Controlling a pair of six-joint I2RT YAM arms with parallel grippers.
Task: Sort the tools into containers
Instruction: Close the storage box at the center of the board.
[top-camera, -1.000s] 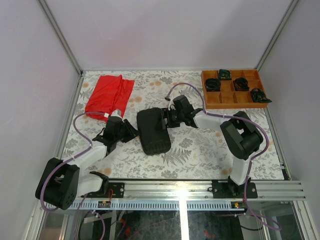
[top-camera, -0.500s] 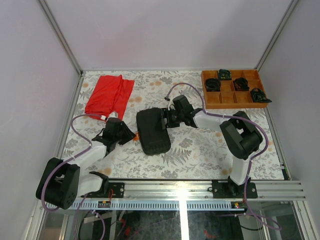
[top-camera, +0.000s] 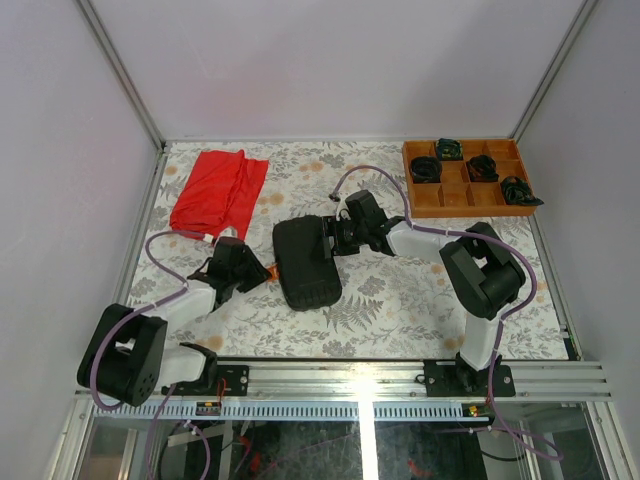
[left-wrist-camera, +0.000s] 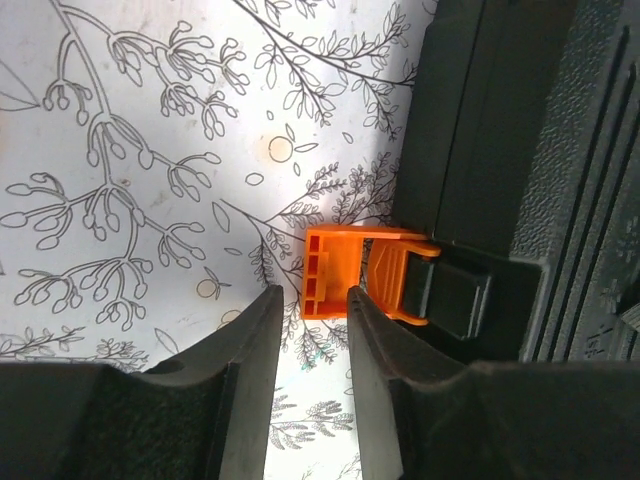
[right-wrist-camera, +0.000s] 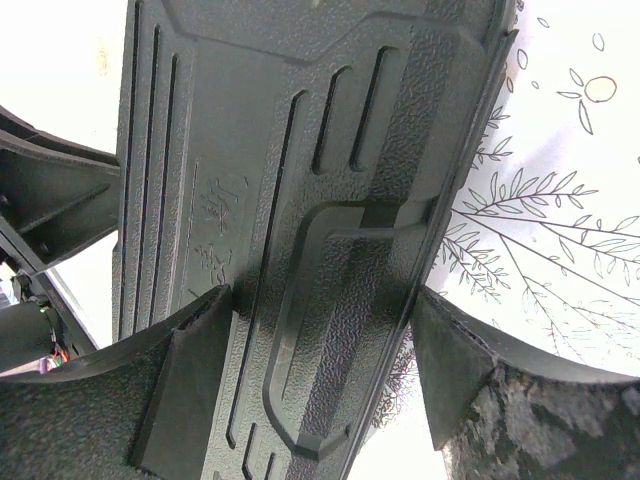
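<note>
Mid-surface, on the floral surface (top-camera: 400, 300), lies the black tool case (top-camera: 305, 262): lid down, long axis running near to far. No loose tools show in any view. A wooden tray (top-camera: 452, 197) with black coiled bundles sits at the far right, and a red cloth (top-camera: 215, 190) at the far left, both well apart from the case.

Right gripper (top-camera: 335, 238): jaws set wide on the case's right edge, one finger over its top. It looks to be bracing the case.

Left gripper (left-wrist-camera: 310, 325): low at the case's left edge, jaws nearly together and holding nothing. The orange latch (left-wrist-camera: 350, 272) sits just ahead of the tips, swung outward from its black catch.

Step in hand, by my reading: freeing the latch so the lid can lift.

- Keep the right clamp firm so the case cannot skid.
- Work the left tips under the latch's free edge and push away from the case.
- Stay low; the latch is small and looks easy to slip past.
</note>
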